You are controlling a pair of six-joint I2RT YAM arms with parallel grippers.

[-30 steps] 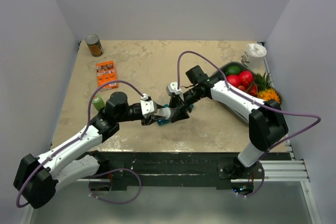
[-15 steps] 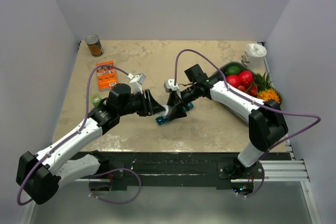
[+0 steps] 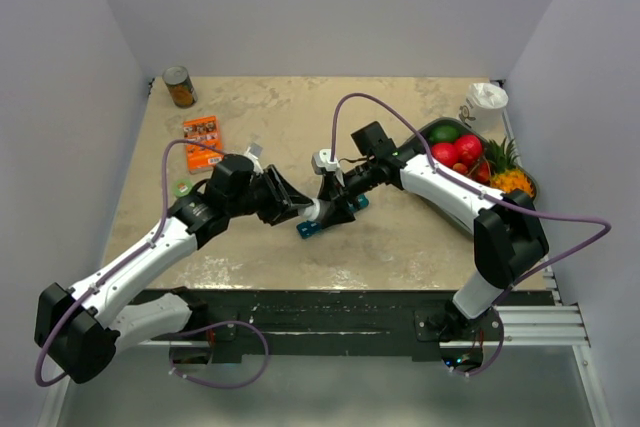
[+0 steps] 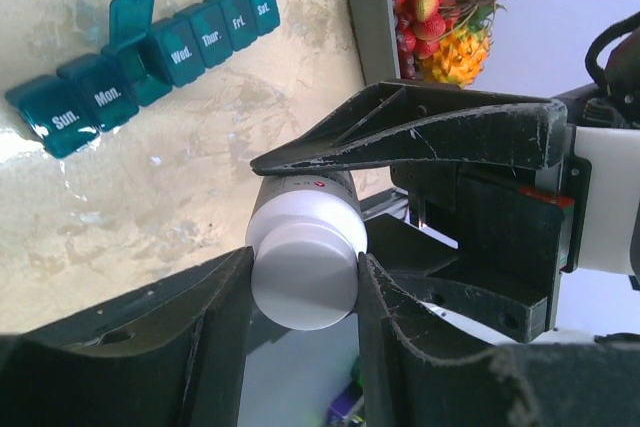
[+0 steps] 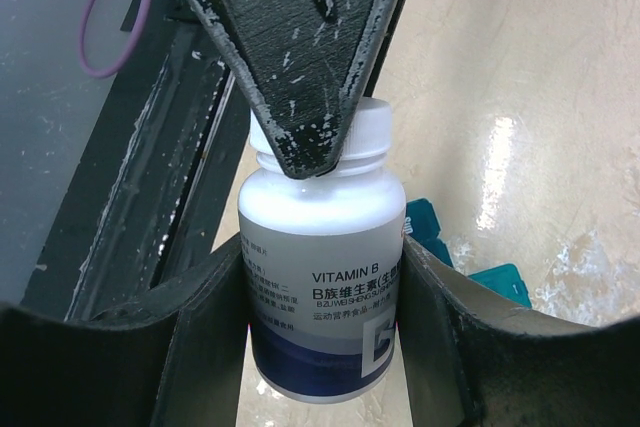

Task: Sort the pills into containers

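A white vitamin B bottle (image 5: 325, 287) hangs above the table, with my right gripper (image 5: 325, 319) shut on its body. My left gripper (image 4: 305, 285) is shut on its white cap (image 4: 305, 267), one finger (image 5: 300, 47) lying across the cap in the right wrist view. In the top view both grippers meet at the bottle (image 3: 316, 210) mid-table. The teal containers strip (image 4: 150, 52) lies on the table below, one lid (image 4: 130, 15) standing open; part of the strip (image 3: 308, 229) shows under the grippers. No pills show; they are hidden.
A grey fruit tray (image 3: 428, 130) stands at the right with a white cup (image 3: 487, 102) behind it. At the back left are a can (image 3: 180, 87) and an orange packet (image 3: 203, 139), with a green roll (image 3: 182, 188) nearer.
My left arm has rolled its wrist at the bottle's cap. The right arm with the bottle has barely moved.
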